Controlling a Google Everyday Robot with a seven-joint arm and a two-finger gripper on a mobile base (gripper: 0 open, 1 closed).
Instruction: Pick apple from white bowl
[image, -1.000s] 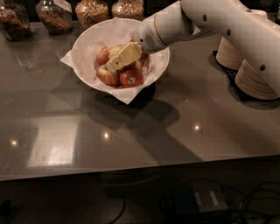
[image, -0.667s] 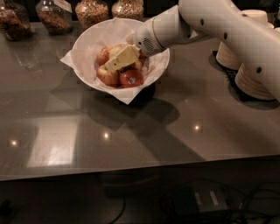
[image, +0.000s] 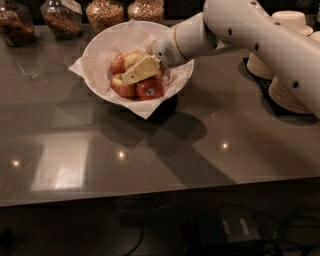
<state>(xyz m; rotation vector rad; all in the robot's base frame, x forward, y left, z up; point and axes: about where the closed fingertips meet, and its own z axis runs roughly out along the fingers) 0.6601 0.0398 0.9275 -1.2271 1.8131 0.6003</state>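
- gripper (image: 135, 74) is down inside the white bowl (image: 97, 47), right on the apples (image: 149, 89);
- can't tell whether the jaws are clenched;
- bowl sits on the desk (image: 210, 150)

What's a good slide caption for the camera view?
Gripper among the apples in the paper-lined white bowl on a dark counter.

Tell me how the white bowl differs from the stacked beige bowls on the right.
The white bowl stands alone; the beige bowls are nested in stacks. The white bowl is paper-lined and holds apples; the beige bowls show neither. The claw sits in the white bowl, over the apples, away from the beige bowls. Both are round.
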